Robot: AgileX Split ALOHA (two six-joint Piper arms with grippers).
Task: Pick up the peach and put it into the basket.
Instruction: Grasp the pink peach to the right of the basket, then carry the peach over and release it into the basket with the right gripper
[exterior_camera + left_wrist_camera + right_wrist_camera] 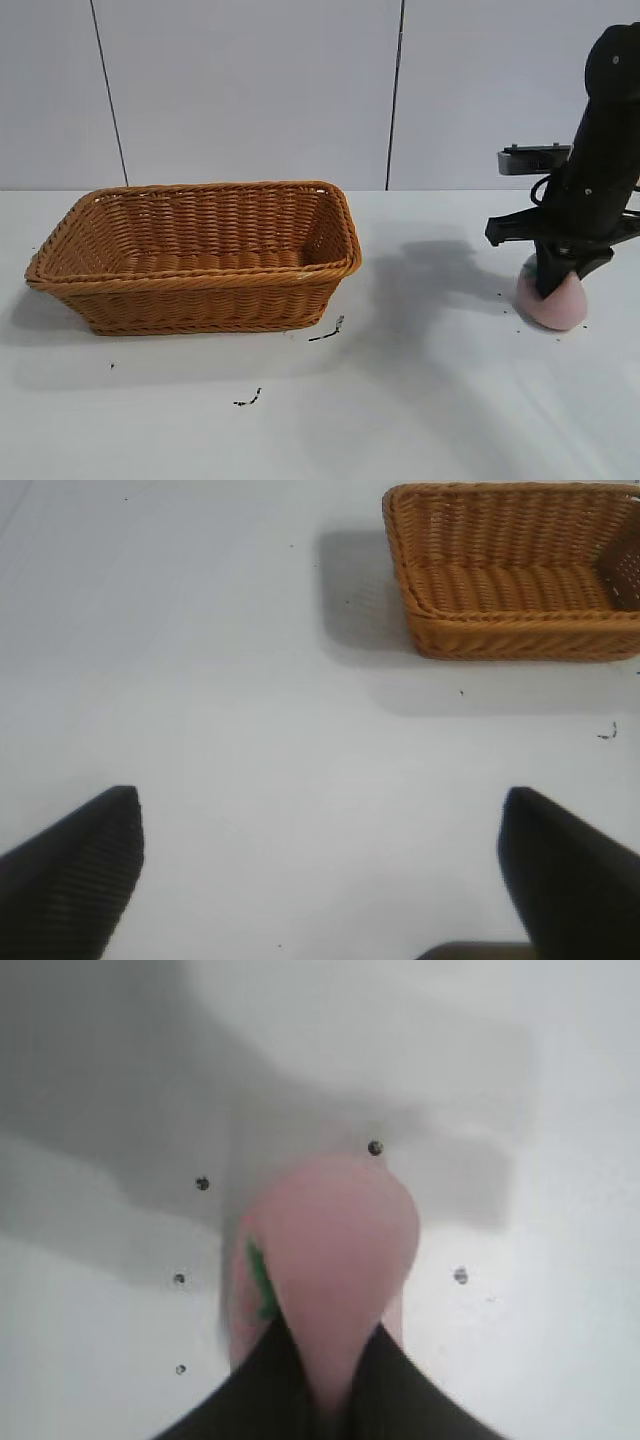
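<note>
The pale pink peach (pixel 552 303) sits on the white table at the right, with a small green leaf showing in the right wrist view (pixel 335 1250). My right gripper (pixel 553 283) reaches down onto it, and its two black fingers are shut on the peach (pixel 325 1400). The orange-brown wicker basket (pixel 200 258) stands at the left centre of the table, empty; it also shows in the left wrist view (pixel 515 575). My left gripper (pixel 320 865) is open and empty above bare table, away from the basket; it is out of the exterior view.
The white table (pixel 420 400) carries small dark specks (pixel 328 332) in front of the basket and round the peach. A grey panelled wall stands behind.
</note>
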